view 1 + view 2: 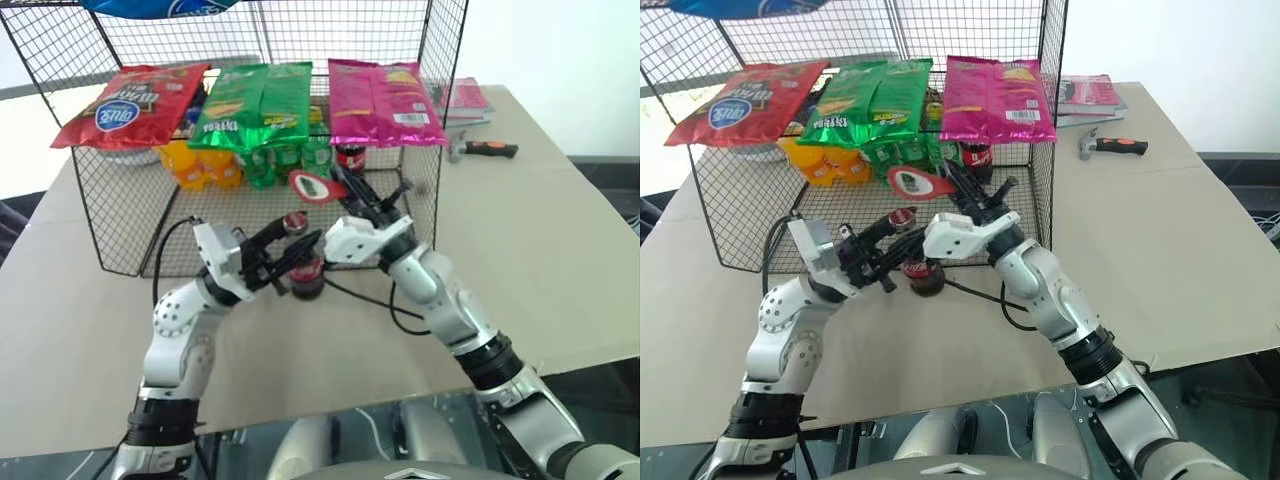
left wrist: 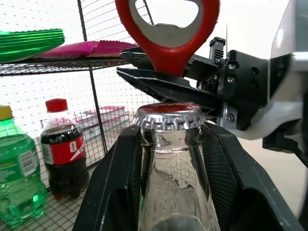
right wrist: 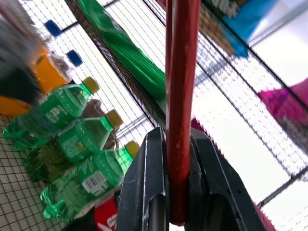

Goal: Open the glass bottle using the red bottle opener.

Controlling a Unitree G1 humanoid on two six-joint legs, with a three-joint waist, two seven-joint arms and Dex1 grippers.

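The glass bottle [image 1: 307, 276] stands on the table in front of the wire rack, dark cola in its lower part. My left gripper [image 1: 288, 246] is shut on its neck [image 2: 169, 163], with a black finger [image 2: 115, 187] on each side below the crown cap [image 2: 168, 117]. The red bottle opener [image 2: 168, 33] hangs just above the cap, ring head up, apart from it. My right gripper [image 1: 352, 203] is shut on the opener's handle [image 3: 180, 101], reaching in from the right.
A wire rack [image 1: 420, 150] stands behind, holding snack bags [image 1: 385, 100] on its shelf and green soda bottles [image 3: 82, 139], orange bottles [image 1: 195, 165] and another cola bottle [image 2: 62, 154] below. A hammer [image 1: 485, 149] and books [image 1: 465, 100] lie at the far right.
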